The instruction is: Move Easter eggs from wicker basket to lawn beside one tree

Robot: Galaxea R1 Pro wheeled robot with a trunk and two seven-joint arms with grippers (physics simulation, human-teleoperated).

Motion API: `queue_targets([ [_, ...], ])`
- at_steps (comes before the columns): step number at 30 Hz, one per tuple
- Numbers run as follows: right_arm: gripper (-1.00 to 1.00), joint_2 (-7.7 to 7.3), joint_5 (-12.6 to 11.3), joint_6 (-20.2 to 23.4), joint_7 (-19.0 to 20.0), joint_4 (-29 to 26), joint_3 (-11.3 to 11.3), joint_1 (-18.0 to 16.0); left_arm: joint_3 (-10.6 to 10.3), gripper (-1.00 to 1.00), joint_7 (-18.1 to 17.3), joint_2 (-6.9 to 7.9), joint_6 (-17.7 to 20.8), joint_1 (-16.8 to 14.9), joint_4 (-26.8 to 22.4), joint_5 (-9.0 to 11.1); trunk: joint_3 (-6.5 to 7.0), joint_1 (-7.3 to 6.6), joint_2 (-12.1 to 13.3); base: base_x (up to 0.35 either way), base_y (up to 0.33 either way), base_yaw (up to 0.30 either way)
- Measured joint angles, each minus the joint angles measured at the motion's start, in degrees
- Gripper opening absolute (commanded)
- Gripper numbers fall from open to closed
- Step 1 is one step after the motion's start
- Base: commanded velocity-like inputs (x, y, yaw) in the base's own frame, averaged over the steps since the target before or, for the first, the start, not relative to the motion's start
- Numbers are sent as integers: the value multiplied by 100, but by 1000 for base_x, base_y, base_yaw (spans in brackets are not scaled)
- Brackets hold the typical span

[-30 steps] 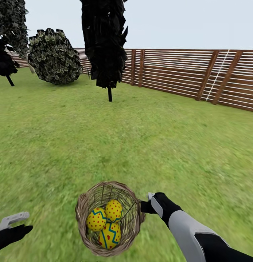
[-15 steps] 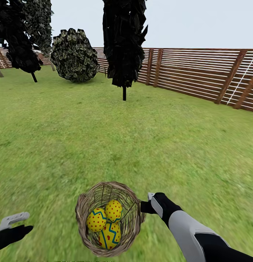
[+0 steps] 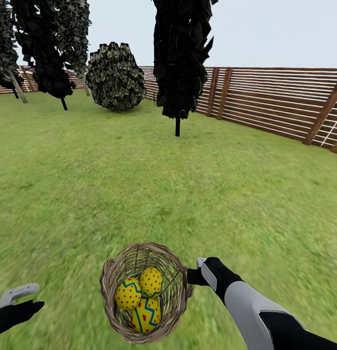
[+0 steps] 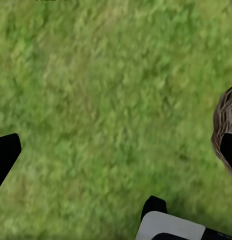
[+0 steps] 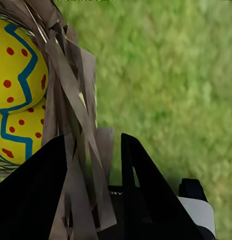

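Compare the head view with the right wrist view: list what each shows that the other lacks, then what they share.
Head view alone: the wooden fence, the dark trees, a bush, sky, and the left claw.

Right wrist view alone: a close look at the right claw's fingers straddling the wicker basket's wall.

Shared: the basket, the Easter eggs inside, and the lawn.

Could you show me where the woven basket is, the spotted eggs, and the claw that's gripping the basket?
Brown woven wicker basket (image 3: 110, 287), head view, left braided rim.
Yellow red-dotted, blue-zigzag Easter eggs (image 3: 151, 281), head view, upper egg's middle.
Right gripper (image 3: 193, 275), head view, fingertips at the basket's rim.
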Motion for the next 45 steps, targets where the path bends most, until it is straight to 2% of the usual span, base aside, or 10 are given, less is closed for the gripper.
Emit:
queue_targets([
  [31, -100, 0, -11, -17, 7, 0, -21, 0, 12, 100, 0, 0, 5, 0, -3, 0, 286, 0, 0, 0, 0, 0],
  [34, -100, -1, 19, -425, -18, 11, -97, 17, 14, 100, 0, 0, 7, 0, -72, 0, 315, 0, 0, 0, 0, 0],
  [35, -100, -1, -12, -519, -23, 41, -32, 34, 14, 100, 0, 0, 4, 0, -92, 0, 324, 0, 0, 0, 0, 0],
  [45, -100, 0, -28, -600, -9, 51, -46, 121, 14, 100, 10, 0, -37, 2, -99, -7, 417, 0, 1, 0, 0, 0],
])
